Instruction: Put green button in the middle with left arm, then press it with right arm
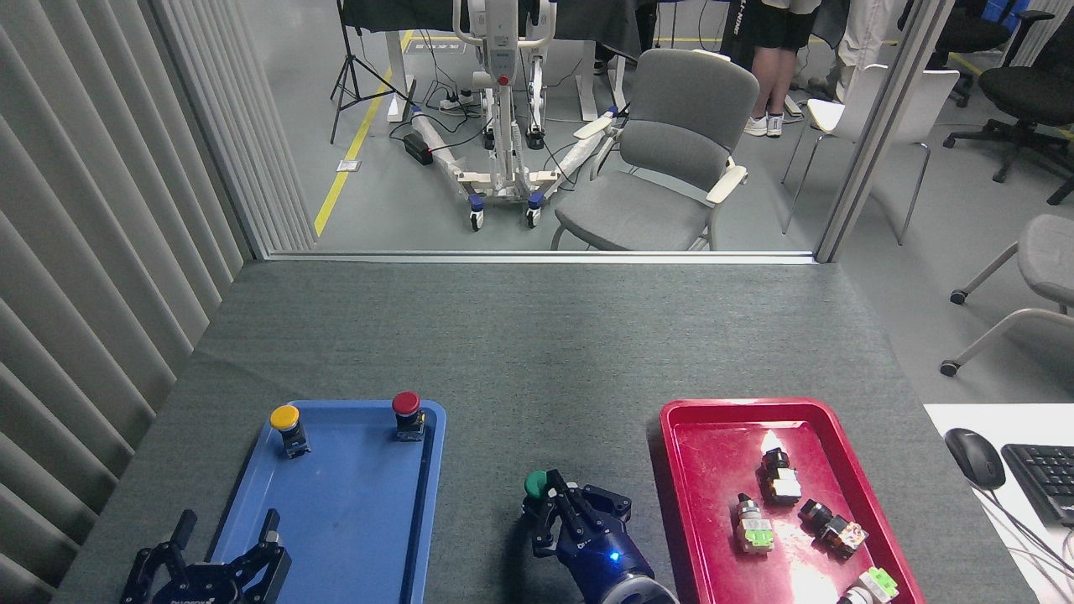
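The green button [534, 483] stands on the middle [537, 369], the dark grey covering between the two trays, near the front edge. My right gripper [555, 497] comes in from below, its slim fingers [560, 510] drawn together and lying against the button's right side and top. They hide part of the cap and most of the body. My left gripper [225, 530] sits low at the front left over the near corner of the blue tray [352, 503]. It is open with nothing between its blocky fingers.
On the blue tray stand a yellow button [285, 422] and a red button [407, 409] at its far end. A red tray [713, 453] on the right holds several small switches. A mouse [973, 457] and keyboard [1045, 478] lie far right.
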`<state>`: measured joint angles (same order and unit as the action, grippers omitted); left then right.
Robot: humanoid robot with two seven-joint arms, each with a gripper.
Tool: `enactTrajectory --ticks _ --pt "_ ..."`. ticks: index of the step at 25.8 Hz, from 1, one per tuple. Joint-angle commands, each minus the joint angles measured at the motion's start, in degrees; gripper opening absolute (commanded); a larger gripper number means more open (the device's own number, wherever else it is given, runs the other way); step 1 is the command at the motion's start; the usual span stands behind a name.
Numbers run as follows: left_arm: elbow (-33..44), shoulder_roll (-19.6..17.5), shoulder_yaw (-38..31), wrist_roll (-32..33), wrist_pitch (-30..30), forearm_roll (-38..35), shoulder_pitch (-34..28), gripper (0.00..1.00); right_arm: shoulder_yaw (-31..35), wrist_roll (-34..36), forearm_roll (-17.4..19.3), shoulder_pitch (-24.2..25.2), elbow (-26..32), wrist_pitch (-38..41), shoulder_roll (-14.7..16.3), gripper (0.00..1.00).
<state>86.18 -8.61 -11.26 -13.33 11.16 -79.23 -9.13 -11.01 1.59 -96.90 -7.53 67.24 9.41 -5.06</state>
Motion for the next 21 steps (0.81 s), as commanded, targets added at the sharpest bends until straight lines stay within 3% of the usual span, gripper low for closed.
enactTrajectory --ticks 1,3,5,9,13,16,21 --pt "0.0 0.0 -0.1 0.0 0.0 0.2 0.1 1.00 0.6 5.5 1.5 0.1 3.1 -1.5 0.1 0.42" --pt "0.0 -0.1 -0.1 0.0 0.0 0.2 0.1 1.00 0.8 5.8 4.4 0.1 4.5 -3.0 0.1 0.80" --pt "0.0 -0.2 -0.3 0.0 0.0 0.8 0.0 1.00 0.8 5.8 7.2 -0.2 4.7 -3.9 0.3 0.96" --pt "0.0 -0.2 -2.0 0.0 0.0 2.5 -0.2 1.00 5.0 6.6 7.6 0.8 7.2 -3.2 0.5 0.99" --pt "0.0 -0.1 -2.3 0.0 0.0 2.5 -0.6 1.00 9.2 13.6 7.6 4.5 9.7 -1.3 0.9 0.99" --pt "0.2 -0.1 -2.3 0.0 0.0 2.5 -1.3 1.00 10.9 18.4 7.3 5.8 9.8 -1.2 3.4 1.00" --pt "0.8 0.2 -2.4 -0.1 1.1 2.6 -1.3 1.00 13.1 18.9 5.9 6.9 11.6 -1.8 5.8 1.00"
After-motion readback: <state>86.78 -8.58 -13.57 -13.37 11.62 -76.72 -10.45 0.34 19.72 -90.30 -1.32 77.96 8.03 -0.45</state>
